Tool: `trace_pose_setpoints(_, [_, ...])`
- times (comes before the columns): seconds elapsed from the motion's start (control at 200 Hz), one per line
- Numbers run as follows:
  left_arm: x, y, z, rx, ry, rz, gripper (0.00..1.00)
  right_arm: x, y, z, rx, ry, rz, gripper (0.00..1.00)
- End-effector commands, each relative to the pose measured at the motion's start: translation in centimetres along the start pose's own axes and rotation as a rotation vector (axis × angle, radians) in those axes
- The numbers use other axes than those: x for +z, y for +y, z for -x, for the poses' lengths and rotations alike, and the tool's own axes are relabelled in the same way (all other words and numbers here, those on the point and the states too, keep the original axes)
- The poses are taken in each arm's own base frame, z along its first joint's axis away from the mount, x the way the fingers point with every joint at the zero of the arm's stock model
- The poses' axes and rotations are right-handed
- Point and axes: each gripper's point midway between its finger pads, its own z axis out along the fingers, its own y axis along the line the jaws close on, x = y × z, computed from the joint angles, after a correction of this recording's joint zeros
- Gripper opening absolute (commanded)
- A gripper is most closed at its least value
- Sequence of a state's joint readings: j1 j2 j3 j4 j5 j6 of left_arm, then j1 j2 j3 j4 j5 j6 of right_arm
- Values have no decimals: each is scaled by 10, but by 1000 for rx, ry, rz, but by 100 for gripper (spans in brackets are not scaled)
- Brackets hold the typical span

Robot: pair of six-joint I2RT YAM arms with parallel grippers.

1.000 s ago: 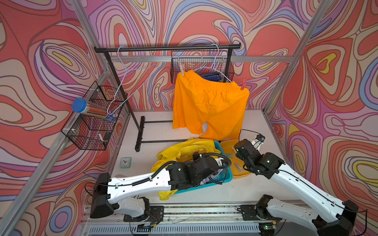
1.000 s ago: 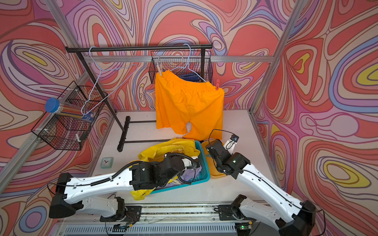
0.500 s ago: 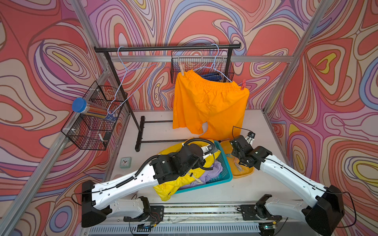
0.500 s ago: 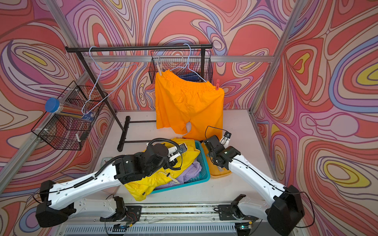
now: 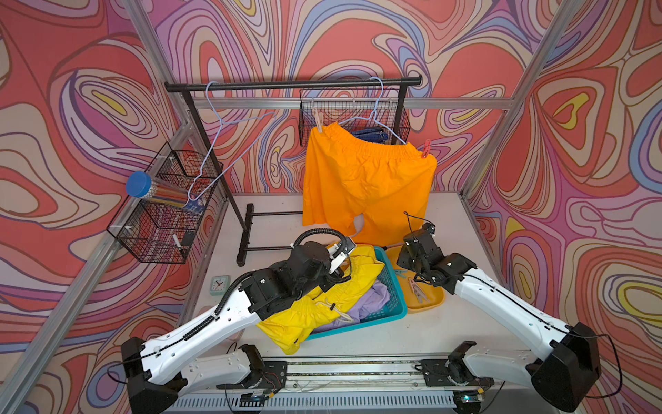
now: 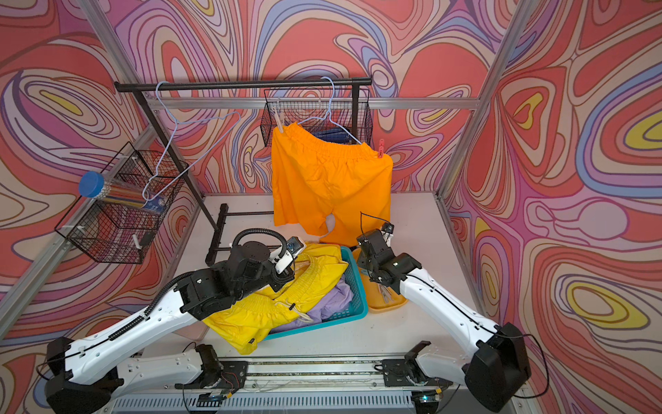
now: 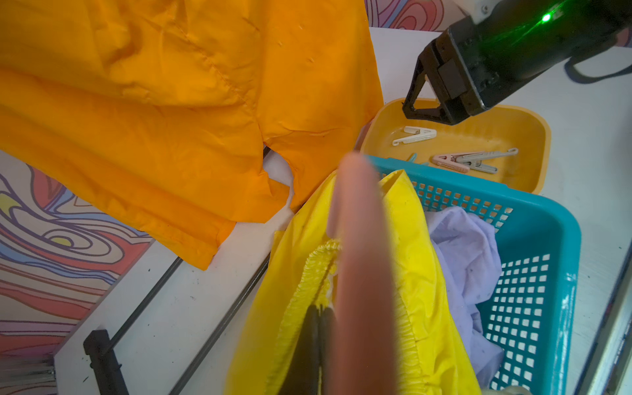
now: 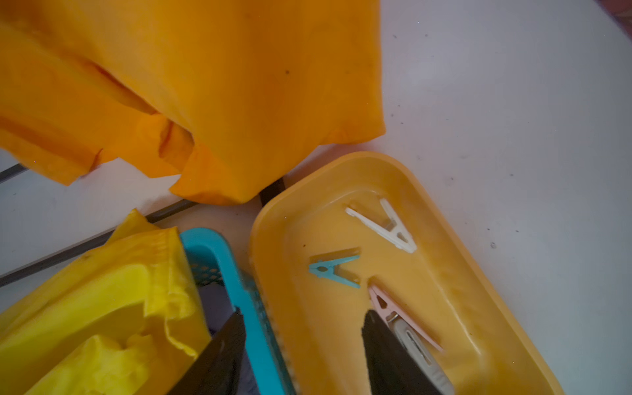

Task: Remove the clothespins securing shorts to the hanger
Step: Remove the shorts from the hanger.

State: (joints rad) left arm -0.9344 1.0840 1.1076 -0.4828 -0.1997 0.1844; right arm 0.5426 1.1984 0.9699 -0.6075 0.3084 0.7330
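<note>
Left wrist: yellow shorts [image 7: 410, 260] could be dragged off the basket [image 7: 533, 219] by the closed left end effector [image 7: 318, 311]; right end effector [image 8: 302, 313] spread, empty.

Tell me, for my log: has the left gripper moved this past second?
Yes. The left gripper shifted across the teal basket, toward the rack.

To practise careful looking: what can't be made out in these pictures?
- Left wrist view: a blurred pink bar near the lens half-hides the left gripper; unidentifiable.
- Right wrist view: a finger covers the grey clothespin.
- Both top views: yellow shorts mostly bury the lilac shorts.
</note>
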Motion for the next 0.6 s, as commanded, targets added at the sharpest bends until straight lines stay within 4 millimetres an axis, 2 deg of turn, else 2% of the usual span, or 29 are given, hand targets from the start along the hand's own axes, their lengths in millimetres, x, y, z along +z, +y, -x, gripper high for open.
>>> trace_pose_setpoints(0.0, [-2, -12, 0, -54, -15, -85, 0, -23, 54, 17, -7, -18, 286, 52])
trace_pose_setpoints(0.095, [-1, -17, -1, -70, -4, -115, 0, -37, 78, 18, -3, -26, 417, 52])
trace_pose_setpoints(0.21, [-1, -13, -2, -92, -3, -108, 0, -52, 103, 16, -59, -40, 477, 52])
trace_pose_setpoints(0.351, [-5, -5, 2, -163, -56, -129, 0, -57, 141, -7, -168, 11, 528, 52])
trace_pose_setpoints(0.441, [-4, 1, -5, -173, -40, -123, 0, -63, 162, -19, -241, 17, 562, 52])
trace_pose_setpoints(0.506, [-5, 2, -8, -170, -34, -115, 0, -66, 170, -27, -279, 18, 585, 52])
trace_pose_setpoints(0.596, [-8, 3, -8, -173, -47, -113, 0, -61, 170, -37, -293, 39, 578, 52])
